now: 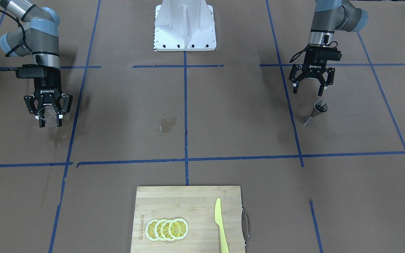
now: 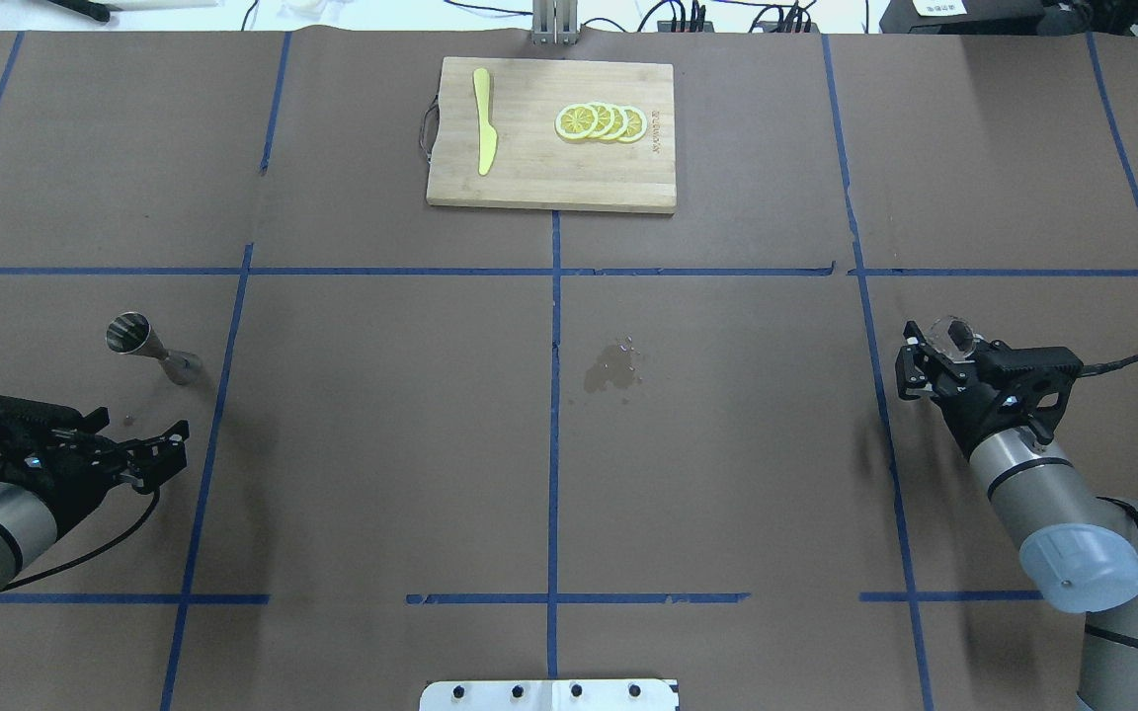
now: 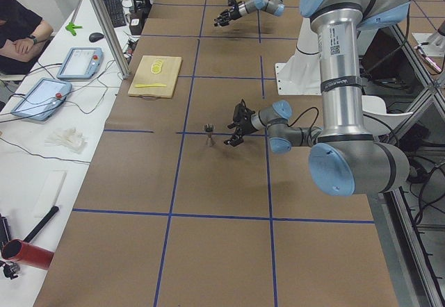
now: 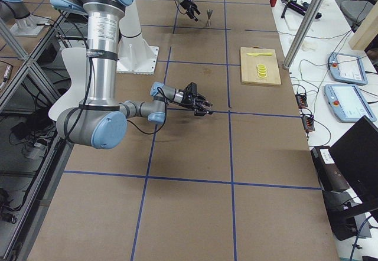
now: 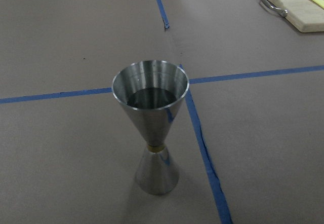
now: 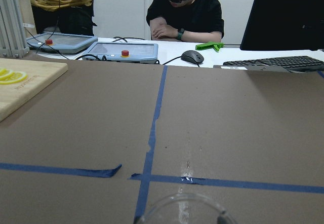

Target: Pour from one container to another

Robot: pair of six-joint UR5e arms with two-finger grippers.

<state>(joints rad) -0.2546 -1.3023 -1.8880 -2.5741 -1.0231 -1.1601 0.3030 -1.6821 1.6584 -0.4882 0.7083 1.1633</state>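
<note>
Jigger, upright on the table just beyond the empty, spread-fingered left gripper and holding dark liquid, wants a square grasp and level carriage toward the clear glass clamped in the right gripper, well apart.

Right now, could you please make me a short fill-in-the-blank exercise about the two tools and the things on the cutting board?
1. The right tool is shut on a clear ____.
2. The left tool, near the upright metal jigger, is ____.
3. On the cutting board, beside the yellow knife, lie ____ lemon slices.
Missing words: glass; open; four.
</note>
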